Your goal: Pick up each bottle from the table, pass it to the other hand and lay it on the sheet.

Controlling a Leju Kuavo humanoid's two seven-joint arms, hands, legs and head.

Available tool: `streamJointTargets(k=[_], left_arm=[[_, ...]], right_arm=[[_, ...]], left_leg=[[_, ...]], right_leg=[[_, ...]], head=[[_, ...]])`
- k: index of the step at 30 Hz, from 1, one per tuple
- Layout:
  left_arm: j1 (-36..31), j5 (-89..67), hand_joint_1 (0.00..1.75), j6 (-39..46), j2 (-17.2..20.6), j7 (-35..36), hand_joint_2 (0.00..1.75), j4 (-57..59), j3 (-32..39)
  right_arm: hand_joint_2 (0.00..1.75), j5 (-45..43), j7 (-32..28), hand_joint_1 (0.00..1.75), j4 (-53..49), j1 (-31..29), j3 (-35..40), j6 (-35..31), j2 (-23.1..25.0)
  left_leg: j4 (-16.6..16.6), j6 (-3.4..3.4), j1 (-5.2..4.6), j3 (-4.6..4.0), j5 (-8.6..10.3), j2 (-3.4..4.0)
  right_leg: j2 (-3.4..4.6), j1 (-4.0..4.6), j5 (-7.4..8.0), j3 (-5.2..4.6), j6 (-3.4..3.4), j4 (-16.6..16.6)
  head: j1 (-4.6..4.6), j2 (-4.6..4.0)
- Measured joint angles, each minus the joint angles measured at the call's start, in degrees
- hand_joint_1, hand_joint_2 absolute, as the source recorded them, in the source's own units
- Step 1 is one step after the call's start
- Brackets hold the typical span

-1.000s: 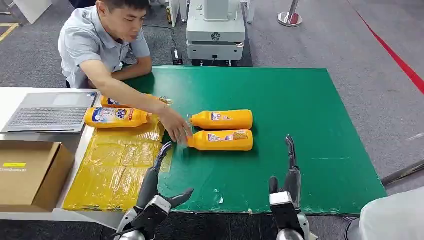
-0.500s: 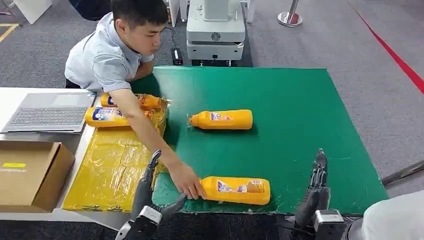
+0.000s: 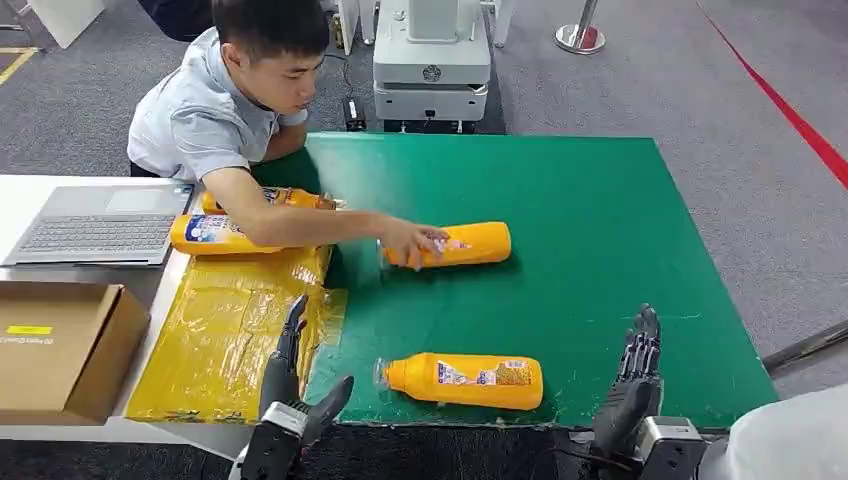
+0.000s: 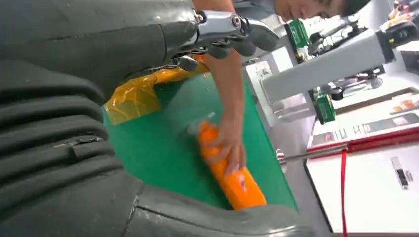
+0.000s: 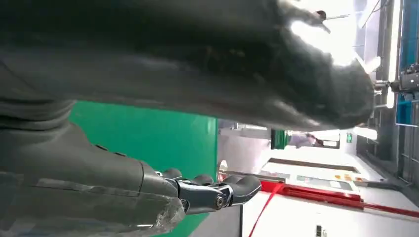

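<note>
The near bottle [image 3: 463, 380] is seen lying on the green table [image 3: 600, 200] between both empty, spread hands: left hand [image 3: 290, 400], right hand [image 3: 630, 385]. It is judged rigid, slick, roll-prone, best gripped mid-body.

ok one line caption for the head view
Person's hand on far bottle; both robot hands open near the front bottle.

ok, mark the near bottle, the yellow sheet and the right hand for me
near bottle [image 3: 470, 380], head view, middle of its orange body.
yellow sheet [image 3: 230, 330], head view, bare middle of the sheet.
right hand [image 3: 630, 385], head view, back of the hand.
</note>
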Motion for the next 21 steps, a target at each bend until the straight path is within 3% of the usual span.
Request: streamJointTargets(k=[12, 13, 21], left_arm=[[0.0, 10.2, 0.00, 2.1, -0.2, -6.7, 1.75, 2.4, -1.2], [-0.1, 12.4, 0.00, 1.6, -0.2, -6.7, 0.00, 2.4, -1.2], [-1.3, 13.9, 0.00, 2.6, 0.5, -7.7, 0.00, 2.6, -4.6]], right_arm=[[0.00, 4.4, -1.7, 0.00, 0.8, -0.4, 1.9, -3.2, -1.3], [0.00, 4.1, -1.5, 0.00, 1.0, -0.5, 2.3, -3.2, -1.4], [0.00, 1.1, -0.8, 0.00, 4.4, -1.6, 4.7, -3.4, -2.1]], left_leg=[[0.0, 0.00, 0.00, 0.00, 0.00, 0.00], [0.0, 0.00, 0.00, 0.00, 0.00, 0.00], [0.0, 0.00, 0.00, 0.00, 0.00, 0.00]], right_leg=[[0.00, 0.00, 0.00, 0.00, 0.00, 0.0], [0.00, 0.00, 0.00, 0.00, 0.00, 0.0], [0.00, 0.00, 0.00, 0.00, 0.00, 0.0]], head=[[0.07, 0.00], [0.09, 0.00], [0.11, 0.00]])
